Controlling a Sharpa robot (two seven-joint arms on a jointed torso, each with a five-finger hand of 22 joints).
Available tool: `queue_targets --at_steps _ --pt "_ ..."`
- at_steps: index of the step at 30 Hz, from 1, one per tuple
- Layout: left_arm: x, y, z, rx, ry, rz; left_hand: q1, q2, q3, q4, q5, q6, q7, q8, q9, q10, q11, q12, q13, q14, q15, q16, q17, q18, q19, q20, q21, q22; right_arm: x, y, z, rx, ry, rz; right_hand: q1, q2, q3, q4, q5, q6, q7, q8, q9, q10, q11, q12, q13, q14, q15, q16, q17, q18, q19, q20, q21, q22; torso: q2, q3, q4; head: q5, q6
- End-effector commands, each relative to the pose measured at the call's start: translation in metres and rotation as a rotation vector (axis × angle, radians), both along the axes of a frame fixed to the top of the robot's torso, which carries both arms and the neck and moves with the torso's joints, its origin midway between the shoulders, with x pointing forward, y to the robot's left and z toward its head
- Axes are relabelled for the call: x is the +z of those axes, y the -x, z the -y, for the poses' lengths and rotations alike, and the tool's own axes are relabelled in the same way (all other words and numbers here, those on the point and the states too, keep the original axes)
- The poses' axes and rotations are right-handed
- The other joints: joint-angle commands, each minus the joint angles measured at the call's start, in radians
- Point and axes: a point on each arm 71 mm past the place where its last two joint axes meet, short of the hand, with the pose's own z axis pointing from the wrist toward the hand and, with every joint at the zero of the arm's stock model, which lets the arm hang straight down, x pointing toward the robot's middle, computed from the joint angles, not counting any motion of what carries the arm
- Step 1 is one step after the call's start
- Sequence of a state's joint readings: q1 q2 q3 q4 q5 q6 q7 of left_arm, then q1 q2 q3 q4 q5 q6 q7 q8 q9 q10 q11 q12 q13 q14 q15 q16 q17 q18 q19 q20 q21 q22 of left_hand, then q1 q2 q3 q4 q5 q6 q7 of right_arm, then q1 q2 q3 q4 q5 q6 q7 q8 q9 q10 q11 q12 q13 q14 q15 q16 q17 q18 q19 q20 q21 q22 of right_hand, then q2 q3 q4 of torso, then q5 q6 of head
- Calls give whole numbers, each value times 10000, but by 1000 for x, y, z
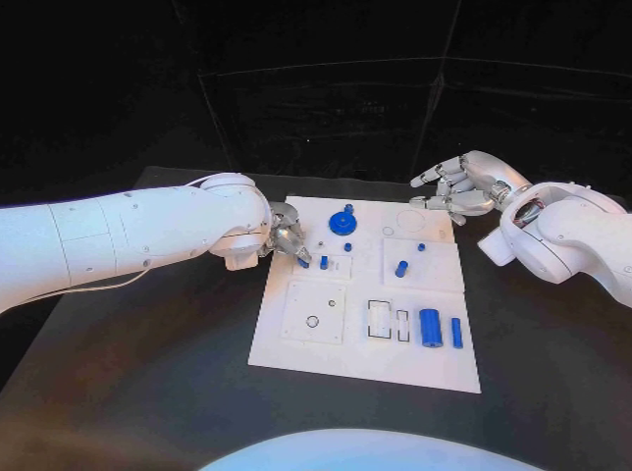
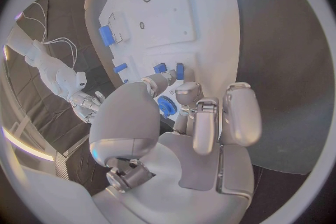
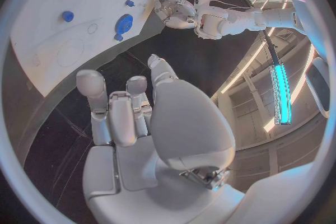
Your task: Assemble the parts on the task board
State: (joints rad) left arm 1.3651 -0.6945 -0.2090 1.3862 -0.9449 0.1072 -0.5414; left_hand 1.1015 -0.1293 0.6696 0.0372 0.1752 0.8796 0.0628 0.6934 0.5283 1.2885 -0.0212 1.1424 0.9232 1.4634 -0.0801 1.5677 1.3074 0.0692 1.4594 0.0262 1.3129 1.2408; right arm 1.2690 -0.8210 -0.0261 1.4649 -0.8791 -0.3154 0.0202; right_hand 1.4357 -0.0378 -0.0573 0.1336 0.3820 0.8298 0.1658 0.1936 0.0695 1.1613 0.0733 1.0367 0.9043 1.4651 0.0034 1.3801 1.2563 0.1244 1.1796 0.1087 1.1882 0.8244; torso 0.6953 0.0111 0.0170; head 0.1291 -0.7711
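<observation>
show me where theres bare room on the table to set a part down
Bare tabletop lies on the near left and the near right, either side of the task board. It is crowded at the board's far left, where the left hand meets small blue parts.

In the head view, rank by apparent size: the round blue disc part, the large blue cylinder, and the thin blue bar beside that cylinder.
1. Large blue cylinder.
2. Round blue disc part, close to the cylinder in area, so this order is unsure.
3. Thin blue bar, clearly smallest.

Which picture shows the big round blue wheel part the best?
The head view shows the round blue gear best, unobstructed from above at the far end of the task board. The right wrist view shows it slightly larger but slanted; in the left wrist view, robot hand fingers partly hide it.
</observation>
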Motion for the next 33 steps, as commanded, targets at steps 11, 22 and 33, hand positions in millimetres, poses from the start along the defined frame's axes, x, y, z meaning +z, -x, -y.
queue_targets --at_steps 11,22,33 --pt "-2 2 1 -168 -397 -143 30 55 1381 -1346 59 0 -83 64 16 75 -22 57 6 1073 -32 31 2634 51 34 -13 -10 1 2 0 -1 103 -35 104 -20 84 0 46 74 -39 6 50 -11 14 16 67 14 365 -68 -36 0 132 3 -44 -36 5 16 -3 -3 -14 17" --pt "-3 1 2 -187 -485 -215 -631 -23 856 -919 42 158 -264 90 -111 218 -140 195 122 1073 -119 31 2634 49 43 -77 -18 32 2 0 -1 101 -32 96 -20 84 0 46 74 -38 6 50 -11 14 16 67 13 365 -68 -36 0 132 3 -44 -36 5 11 0 -1 -26 -49" --pt "-4 -2 2 -149 -603 -277 -1247 62 -476 -245 -31 555 -341 28 -350 403 -198 527 516 1073 -173 31 2634 33 73 -137 0 99 2 1 -1 102 -26 82 -165 93 -42 153 51 -40 9 80 -11 1 23 66 -36 363 -64 -63 -22 133 3 -41 -57 -14 8 -1 1 -45 -64"
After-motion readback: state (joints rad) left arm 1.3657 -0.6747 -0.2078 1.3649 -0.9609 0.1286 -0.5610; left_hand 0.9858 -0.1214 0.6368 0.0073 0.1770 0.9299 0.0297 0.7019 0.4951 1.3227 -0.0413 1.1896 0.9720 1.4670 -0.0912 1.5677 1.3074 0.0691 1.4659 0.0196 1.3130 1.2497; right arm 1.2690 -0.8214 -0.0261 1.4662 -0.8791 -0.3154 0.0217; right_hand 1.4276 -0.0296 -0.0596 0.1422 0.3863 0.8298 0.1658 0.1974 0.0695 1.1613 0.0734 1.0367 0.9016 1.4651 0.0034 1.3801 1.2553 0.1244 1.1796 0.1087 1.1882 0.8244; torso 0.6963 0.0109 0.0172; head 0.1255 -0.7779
